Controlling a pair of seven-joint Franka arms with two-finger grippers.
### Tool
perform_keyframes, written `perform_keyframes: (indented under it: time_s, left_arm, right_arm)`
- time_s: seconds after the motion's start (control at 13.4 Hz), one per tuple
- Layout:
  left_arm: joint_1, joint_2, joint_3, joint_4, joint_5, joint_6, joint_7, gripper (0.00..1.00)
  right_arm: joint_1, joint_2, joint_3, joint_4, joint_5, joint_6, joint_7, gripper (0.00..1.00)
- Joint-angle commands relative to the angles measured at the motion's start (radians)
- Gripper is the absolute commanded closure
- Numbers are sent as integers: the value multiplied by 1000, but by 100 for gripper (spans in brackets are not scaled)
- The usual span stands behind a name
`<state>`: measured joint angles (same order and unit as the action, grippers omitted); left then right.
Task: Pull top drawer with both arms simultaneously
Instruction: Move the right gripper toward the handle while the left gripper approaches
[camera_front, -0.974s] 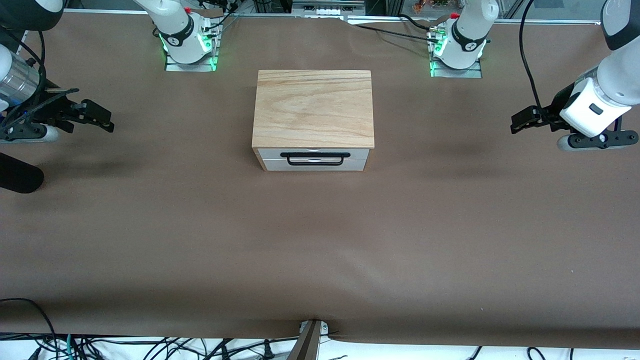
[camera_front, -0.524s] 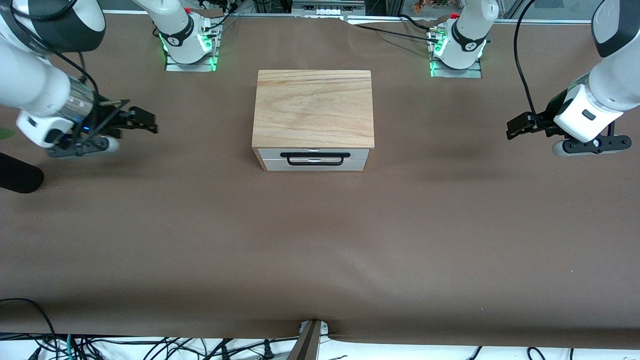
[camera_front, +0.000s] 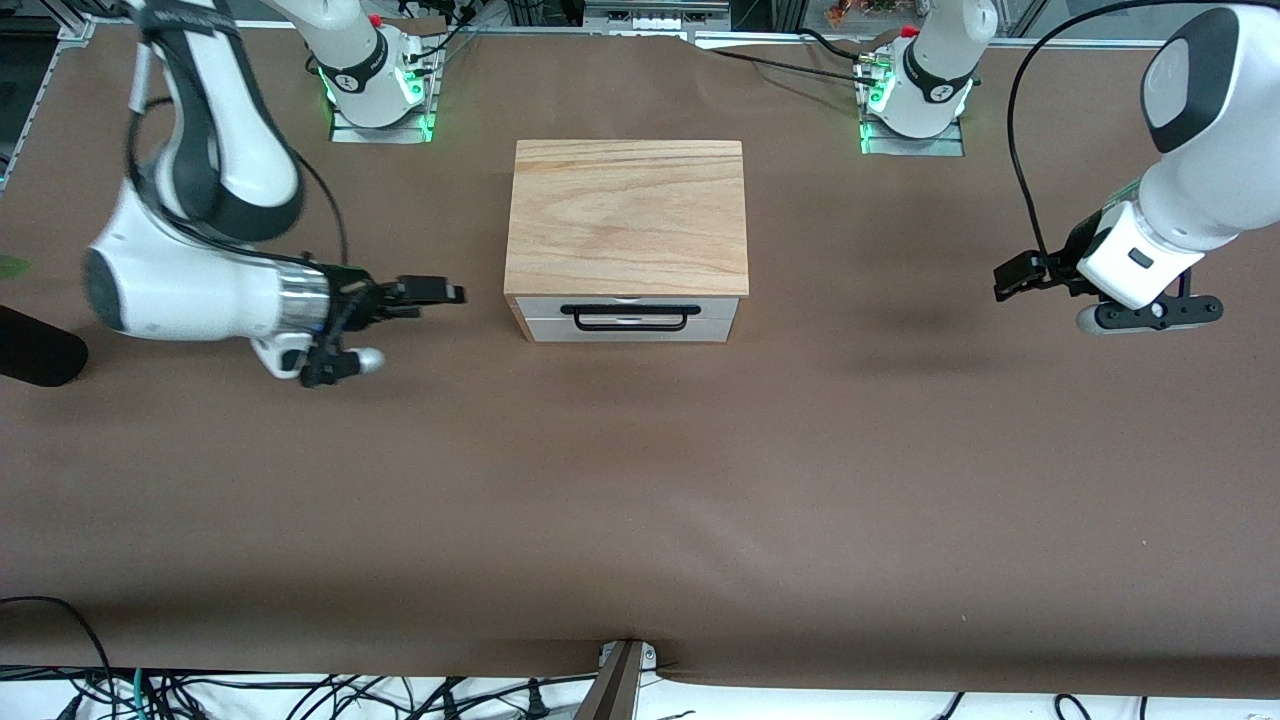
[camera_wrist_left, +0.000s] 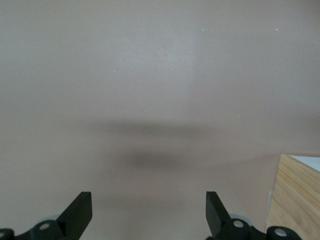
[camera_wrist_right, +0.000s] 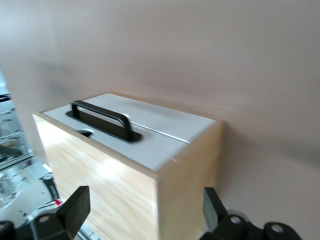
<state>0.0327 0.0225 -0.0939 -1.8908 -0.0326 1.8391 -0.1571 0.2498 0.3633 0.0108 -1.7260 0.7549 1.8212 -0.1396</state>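
I am bringing the right arm in toward the cabinet (camera_front: 627, 217) — this is the approach, nothing gripped so far. The top drawer (camera_front: 630, 307) is sitting shut at the cabinet's front, facing the front camera, its black bar handle (camera_front: 630, 317) untouched. The right gripper (camera_front: 440, 293) is hovering over the table just beside the cabinet at the right arm's end, fingers spread wide and empty. The left gripper (camera_front: 1015, 277) is hanging over the table (camera_front: 640, 480) well apart from the cabinet at the left arm's end, likewise wide open and holding nothing. Next, I judge, the right gripper needs to come round to the drawer's front and take that handle. The left wrist view is catching only a corner of the cabinet — no handle. From the front, the line between the two drawer fronts is hard to make out.
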Motion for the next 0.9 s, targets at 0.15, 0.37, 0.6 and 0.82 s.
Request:
perform_keyframes:
  time_s: [0.15,0.37,0.6,0.82]
  left_arm:
    - [-5,17,-21,-126,17,191,-16,0]
    - [-5,49,-30,-183,-96,310,-10,0]
    - [-19,88,-35,-217,-196,385,-1,0]
    - [-17,123,-64,-215,-319,407,156,0]
  right_arm:
    - [66,121,-6,3,273,92,-228,0]
    - [83,215,-6,-3,501,109,-533,0]
    - [103,241,-6,-49,693,110,-659,0]
    - [109,264,-6,-125,884,92,-834,0]
